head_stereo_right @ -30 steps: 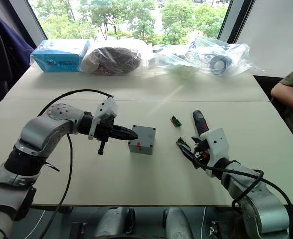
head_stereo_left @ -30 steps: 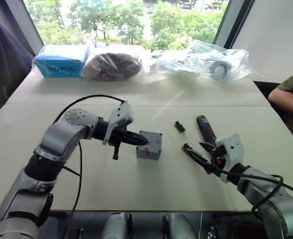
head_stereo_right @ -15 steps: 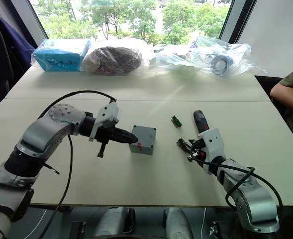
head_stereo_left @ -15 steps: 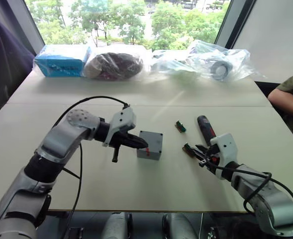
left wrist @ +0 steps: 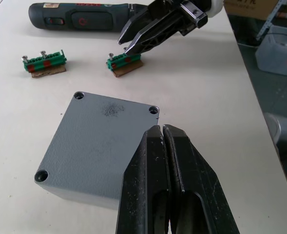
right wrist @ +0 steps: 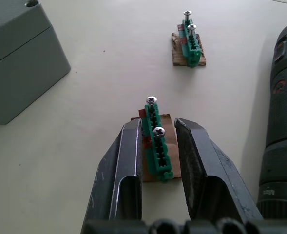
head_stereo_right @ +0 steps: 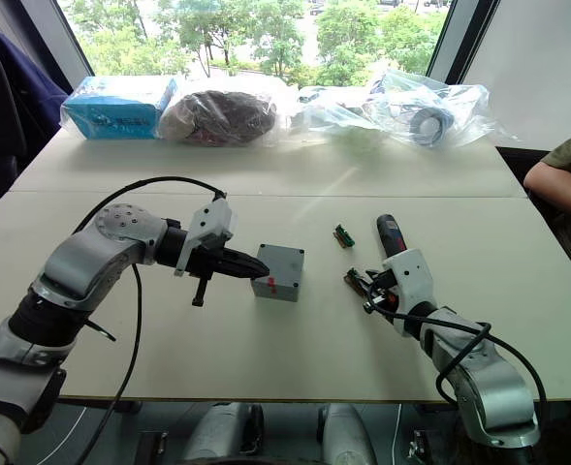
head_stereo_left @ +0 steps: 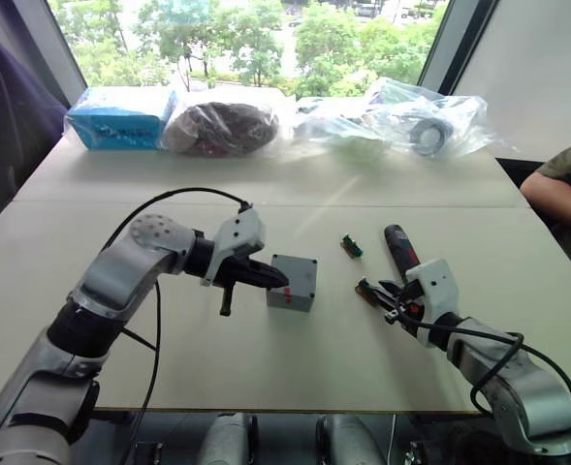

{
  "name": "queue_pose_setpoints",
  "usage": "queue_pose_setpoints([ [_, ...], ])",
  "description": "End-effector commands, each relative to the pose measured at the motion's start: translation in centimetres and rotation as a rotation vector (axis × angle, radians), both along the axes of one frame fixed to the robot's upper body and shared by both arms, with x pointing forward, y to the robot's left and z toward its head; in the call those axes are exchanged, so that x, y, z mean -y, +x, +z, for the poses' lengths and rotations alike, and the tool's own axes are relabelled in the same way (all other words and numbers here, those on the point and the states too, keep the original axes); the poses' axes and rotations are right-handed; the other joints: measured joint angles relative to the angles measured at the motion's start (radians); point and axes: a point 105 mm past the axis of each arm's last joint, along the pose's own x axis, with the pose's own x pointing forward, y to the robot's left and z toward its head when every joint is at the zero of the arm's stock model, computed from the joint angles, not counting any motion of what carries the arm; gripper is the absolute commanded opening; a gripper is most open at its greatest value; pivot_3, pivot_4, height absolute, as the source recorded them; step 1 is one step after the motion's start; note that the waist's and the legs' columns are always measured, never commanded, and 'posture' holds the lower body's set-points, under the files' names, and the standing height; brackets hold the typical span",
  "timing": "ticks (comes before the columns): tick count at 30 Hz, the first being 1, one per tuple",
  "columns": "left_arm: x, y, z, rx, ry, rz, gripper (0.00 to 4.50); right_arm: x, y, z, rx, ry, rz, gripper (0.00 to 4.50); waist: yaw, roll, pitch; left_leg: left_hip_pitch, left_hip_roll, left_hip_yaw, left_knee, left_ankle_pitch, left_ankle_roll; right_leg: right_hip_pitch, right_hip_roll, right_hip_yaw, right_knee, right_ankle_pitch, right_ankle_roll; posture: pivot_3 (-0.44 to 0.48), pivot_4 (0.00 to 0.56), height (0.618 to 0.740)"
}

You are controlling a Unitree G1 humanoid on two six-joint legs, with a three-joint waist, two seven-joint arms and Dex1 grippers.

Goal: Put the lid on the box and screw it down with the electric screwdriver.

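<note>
**Asker:** Where is everything on the table?

**Me:** Take the box (head_stereo_left: 292,282) as the landmark. It sits mid-table with the lid (left wrist: 97,141) already on it, corner screw holes showing. My left gripper (left wrist: 163,134) hovers just above the box's left edge, its two black fingers closed together and holding nothing. To the right of the box lies a green connector on a brown card (right wrist: 155,146), carrying two small screws. My right gripper (right wrist: 155,139) straddles that connector, its fingers apart on either side and not yet pinching it. A second green connector (head_stereo_left: 350,246) lies right of the box and farther from me. The electric screwdriver (head_stereo_left: 401,252) lies flat beyond the connectors, farther right of the box, untouched.

**Asker:** Which step is this?

**Me:** I judge the lid is seated and I am fetching screws.

**Asker:** And next?

**Me:** Probably closing my right fingers on the connector squarely, without tipping its screws.
</note>
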Motion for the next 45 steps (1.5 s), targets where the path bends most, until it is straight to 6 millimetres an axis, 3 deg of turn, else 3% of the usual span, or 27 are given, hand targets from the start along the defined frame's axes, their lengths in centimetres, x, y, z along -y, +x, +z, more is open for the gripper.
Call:
queue_pose_setpoints([
  [1,0.0,-0.2,0.8,0.034,-0.018,-0.003,0.00,-0.1,0.2,0.7,0.037,-0.013,0.012,1.10,0.000,0.000,0.000,0.000,0.000,0.000,0.000,0.000,0.000,0.000,0.000,0.000,0.000,0.000,0.000,0.000,0.150,0.740],
  [11,0.1,-0.1,0.8,0.037,-0.021,0.007,0.00,0.1,0.4,0.7,0.037,-0.015,0.002,1.10,0.000,0.000,0.000,0.000,0.000,0.000,0.000,0.000,0.000,0.000,0.000,0.000,0.000,0.000,0.000,0.000,0.150,0.740],
  [15,0.0,0.0,0.5,0.039,-0.016,0.011,0.00,0.1,0.5,0.7,0.043,-0.025,-0.002,0.06,0.000,0.000,0.000,0.000,0.000,0.000,0.000,0.000,0.000,0.000,0.000,0.000,0.000,0.000,0.001,0.000,0.150,0.740],
  [25,-0.2,0.2,0.6,0.032,-0.022,0.025,0.00,-0.1,0.2,1.1,0.062,-0.028,0.025,0.06,0.000,0.000,0.000,0.000,0.000,0.000,0.000,0.000,0.000,0.000,0.000,0.000,0.000,0.001,0.002,0.000,0.150,0.740],
  [35,-1.0,1.1,0.6,-0.018,-0.067,0.082,0.00,-0.6,0.2,4.1,0.220,-0.133,0.131,0.06,0.000,0.000,0.000,0.000,0.000,0.000,0.000,0.000,0.000,0.000,0.000,0.000,0.000,0.001,0.002,0.000,0.150,0.740],
  [38,-1.4,1.5,0.8,-0.028,-0.081,0.104,0.00,-0.6,0.4,5.2,0.272,-0.233,0.177,0.06,0.000,0.000,0.000,0.000,0.000,0.000,0.000,0.000,0.000,0.000,0.000,0.000,0.000,0.001,0.003,0.000,0.150,0.740],
  [41,-2.4,2.2,1.7,-0.046,-0.114,0.154,0.00,-2.5,1.2,7.9,0.368,-0.225,0.256,0.06,-0.007,0.000,0.001,0.000,0.000,0.000,0.000,0.000,0.000,0.000,0.000,0.000,0.000,0.001,0.003,0.000,0.150,0.740],
  [45,-4.0,3.6,1.4,-0.028,-0.092,0.247,0.00,-6.0,1.9,9.3,0.407,-0.191,0.390,0.06,-0.011,0.000,0.001,0.000,0.001,-0.001,0.000,0.000,0.000,-0.001,0.002,0.000,0.001,0.002,0.003,0.000,0.150,0.740],
])
